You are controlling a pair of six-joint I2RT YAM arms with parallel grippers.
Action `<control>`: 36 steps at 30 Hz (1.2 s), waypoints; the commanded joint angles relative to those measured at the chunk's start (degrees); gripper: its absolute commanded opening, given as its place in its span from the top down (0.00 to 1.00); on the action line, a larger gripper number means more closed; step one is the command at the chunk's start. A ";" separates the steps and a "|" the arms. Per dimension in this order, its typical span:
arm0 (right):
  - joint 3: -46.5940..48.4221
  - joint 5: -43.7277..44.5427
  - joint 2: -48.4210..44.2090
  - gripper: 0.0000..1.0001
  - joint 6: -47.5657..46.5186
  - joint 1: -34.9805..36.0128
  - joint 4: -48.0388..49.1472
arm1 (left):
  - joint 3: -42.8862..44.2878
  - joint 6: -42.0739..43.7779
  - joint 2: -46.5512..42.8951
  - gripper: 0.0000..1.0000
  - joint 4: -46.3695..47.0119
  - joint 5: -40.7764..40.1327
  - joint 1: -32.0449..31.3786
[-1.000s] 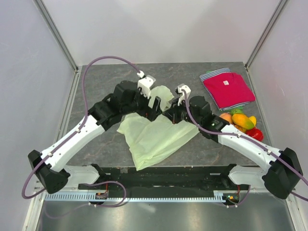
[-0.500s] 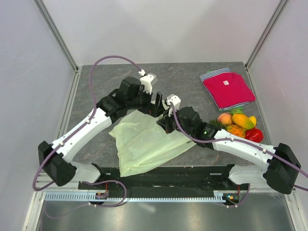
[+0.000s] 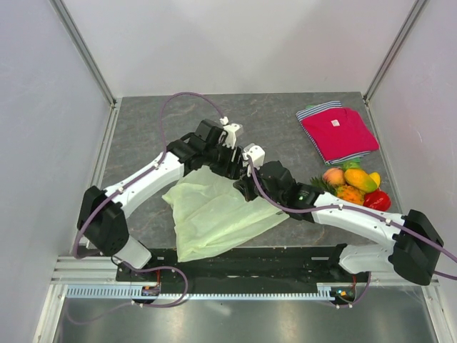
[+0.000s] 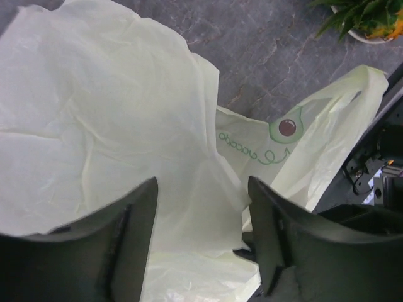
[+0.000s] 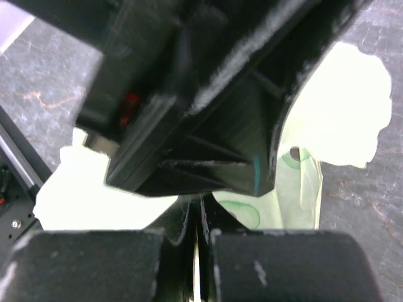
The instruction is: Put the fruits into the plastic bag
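The pale-green plastic bag [image 3: 214,214] hangs crumpled from my right gripper over the table's near middle. My right gripper [image 3: 243,189] is at the bag's upper right edge. In the right wrist view it [image 5: 198,234] is shut with a thin pale strip of the bag pinched between the pads. My left gripper [image 3: 232,163] hovers just behind it, open. In the left wrist view its jaws [image 4: 201,233] straddle the bag [image 4: 94,126] without gripping it. The fruits sit in a pile at the right: peach [image 3: 333,176], mango piece [image 3: 359,179], pineapple [image 3: 348,193] and red piece [image 3: 379,199].
A folded red shirt [image 3: 335,132] lies at the back right. The bag's loop handle with an avocado print [image 4: 286,129] lies toward the right arm. The pineapple's green crown [image 4: 352,16] shows at the top right of the left wrist view. White walls enclose the table.
The bag was dragged toward the front left. My left arm stretched right, and its gripper came down close beside the right gripper. The fruits have not moved.
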 commanded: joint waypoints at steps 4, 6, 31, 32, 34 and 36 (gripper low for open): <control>2.06 3.26 1.09 1.00 -1.68 0.03 3.41 | 0.49 0.47 3.59 0.72 -0.02 10.48 -0.67; 2.41 3.78 1.09 0.99 -1.86 0.12 2.70 | 0.48 0.38 3.77 0.87 0.33 11.28 -0.67; 19.55 -2.36 -13.93 0.08 -1.33 -13.68 -22.17 | -2.58 24.28 -24.26 0.99 12.89 14.26 3.01; 18.77 -2.80 -14.63 0.07 -1.33 -14.72 -22.78 | -3.11 24.46 -24.70 0.99 13.51 14.80 3.63; 17.71 -3.95 -15.69 0.06 -1.16 -15.44 -23.14 | -5.04 23.24 -26.11 0.98 15.09 16.29 5.56; 15.43 -6.05 -16.57 0.05 -0.63 -15.44 -23.14 | -6.45 22.18 -26.72 0.98 17.29 17.96 7.31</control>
